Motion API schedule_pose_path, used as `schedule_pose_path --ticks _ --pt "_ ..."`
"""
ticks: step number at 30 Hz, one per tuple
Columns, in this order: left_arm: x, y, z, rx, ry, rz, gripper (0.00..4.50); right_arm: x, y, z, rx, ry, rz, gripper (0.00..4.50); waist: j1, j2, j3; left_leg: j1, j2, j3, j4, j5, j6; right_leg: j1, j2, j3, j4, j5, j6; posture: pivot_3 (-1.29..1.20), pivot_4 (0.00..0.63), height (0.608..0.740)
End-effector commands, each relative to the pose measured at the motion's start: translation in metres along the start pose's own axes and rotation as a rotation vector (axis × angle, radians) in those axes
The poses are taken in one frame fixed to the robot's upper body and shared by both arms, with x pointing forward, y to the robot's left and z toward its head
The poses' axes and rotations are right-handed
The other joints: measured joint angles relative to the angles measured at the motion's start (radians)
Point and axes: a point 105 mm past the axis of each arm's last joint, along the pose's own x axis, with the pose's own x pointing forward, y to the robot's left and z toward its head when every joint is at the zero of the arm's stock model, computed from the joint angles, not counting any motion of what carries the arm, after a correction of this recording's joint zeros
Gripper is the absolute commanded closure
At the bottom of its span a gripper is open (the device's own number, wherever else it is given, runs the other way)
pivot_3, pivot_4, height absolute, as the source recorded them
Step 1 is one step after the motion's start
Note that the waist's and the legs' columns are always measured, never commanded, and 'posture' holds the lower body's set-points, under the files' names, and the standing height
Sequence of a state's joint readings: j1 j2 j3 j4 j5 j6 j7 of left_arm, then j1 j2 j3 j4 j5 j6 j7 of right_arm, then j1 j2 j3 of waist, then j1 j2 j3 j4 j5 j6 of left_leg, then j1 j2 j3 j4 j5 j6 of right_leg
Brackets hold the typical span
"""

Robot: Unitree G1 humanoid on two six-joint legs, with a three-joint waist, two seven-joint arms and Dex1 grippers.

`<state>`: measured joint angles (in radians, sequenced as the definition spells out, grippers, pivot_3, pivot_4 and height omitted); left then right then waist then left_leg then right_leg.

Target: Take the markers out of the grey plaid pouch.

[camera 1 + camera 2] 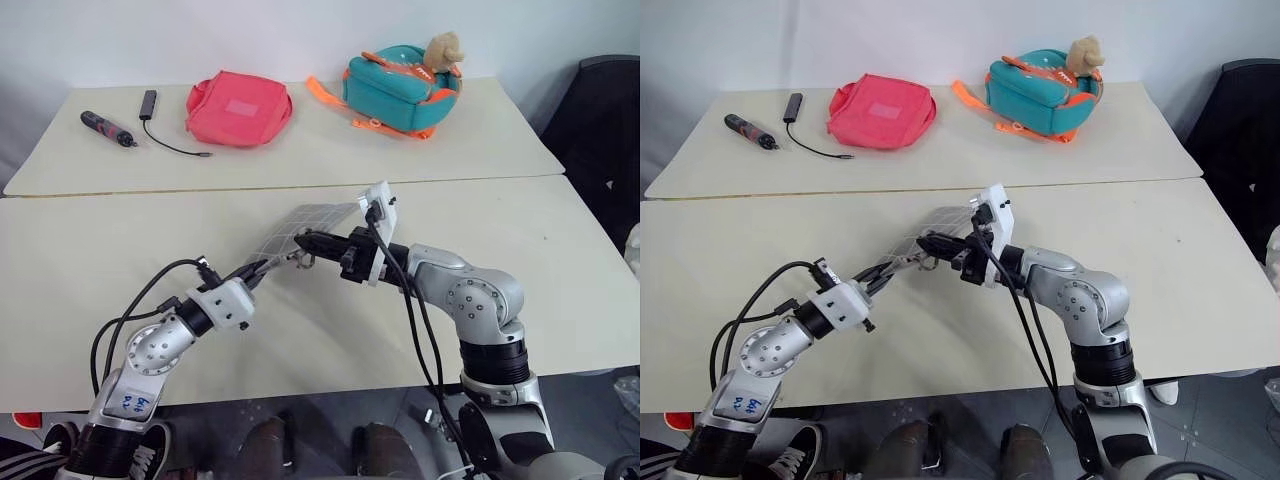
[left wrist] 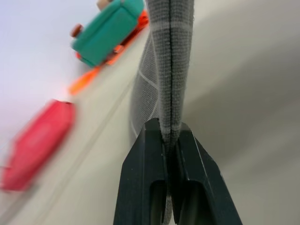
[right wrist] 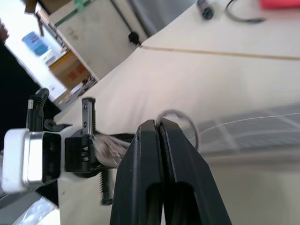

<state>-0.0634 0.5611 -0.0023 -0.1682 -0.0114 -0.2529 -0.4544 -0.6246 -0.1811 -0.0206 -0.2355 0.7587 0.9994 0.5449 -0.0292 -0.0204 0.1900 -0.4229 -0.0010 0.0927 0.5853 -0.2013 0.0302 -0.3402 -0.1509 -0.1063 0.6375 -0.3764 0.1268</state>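
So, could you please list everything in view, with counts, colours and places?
Grey plaid pouch: one, grey with white grid, held above the near table.
Pouch: one, pink-red, far table.
Backpack: one, teal-orange, far table, right of the pink-red pouch.
Tool: one, dark, far table's left end.
Adapter with cable: one, dark, just right of the tool.
Tables: two, cream, butted together.
Left gripper: fingers shut on the pouch's edge.
Right gripper: fingers shut at a small ring by the pouch.
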Motion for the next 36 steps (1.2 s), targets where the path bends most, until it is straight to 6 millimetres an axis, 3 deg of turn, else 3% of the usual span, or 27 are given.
schedule_pose_path --ticks 1,7,16,18,25,36 --pt "-0.004 0.006 0.02 0.033 -0.084 -0.005 4.5 -0.002 0.012 0.02 -0.043 -0.083 0.029 4.44 0.001 0.0 0.0 0.0 0.0 0.0 0.0 0.0 0.0 0.0 0.0 0.0 0.0 0.0 0.0 0.0 0.15 0.74" --pt "-0.011 -0.006 0.008 0.178 -0.032 -0.12 4.5 -0.008 0.002 0.024 -0.047 -0.097 -0.013 4.44 0.002 0.0 0.0 0.0 -0.001 0.001 0.0 0.0 0.0 0.0 0.002 0.0 -0.001 0.0 0.0 0.0 0.15 0.74" --pt "-0.011 0.018 -0.005 0.393 0.048 -0.038 4.5 -0.028 0.004 0.032 -0.093 -0.052 0.018 4.44 0.003 0.0 0.0 0.0 -0.001 0.001 0.0 -0.002 0.003 0.0 0.0 0.0 -0.001 0.0 0.0 0.0 0.15 0.74" --pt "-0.01 0.027 -0.001 0.39 0.034 0.029 4.5 -0.032 0.007 0.027 -0.086 -0.022 0.038 4.44 0.003 0.0 0.0 0.0 0.0 0.001 0.0 -0.002 0.003 0.0 0.0 0.0 -0.001 0.0 0.0 0.0 0.15 0.74" --pt "-0.011 0.022 0.013 0.284 -0.06 0.044 4.5 -0.037 -0.008 0.001 -0.078 0.027 -0.032 4.44 0.001 0.0 0.0 0.0 0.0 0.001 0.0 -0.002 0.002 0.0 0.0 0.0 -0.002 0.0 0.0 0.0 0.15 0.74" --pt "-0.017 0.017 0.014 0.232 -0.074 0.02 4.5 -0.05 -0.033 0.0 -0.102 0.016 -0.139 4.44 0.005 0.0 0.0 0.0 0.0 0.001 0.001 -0.002 0.002 0.001 0.0 0.0 -0.002 0.0 0.0 0.0 0.15 0.74"
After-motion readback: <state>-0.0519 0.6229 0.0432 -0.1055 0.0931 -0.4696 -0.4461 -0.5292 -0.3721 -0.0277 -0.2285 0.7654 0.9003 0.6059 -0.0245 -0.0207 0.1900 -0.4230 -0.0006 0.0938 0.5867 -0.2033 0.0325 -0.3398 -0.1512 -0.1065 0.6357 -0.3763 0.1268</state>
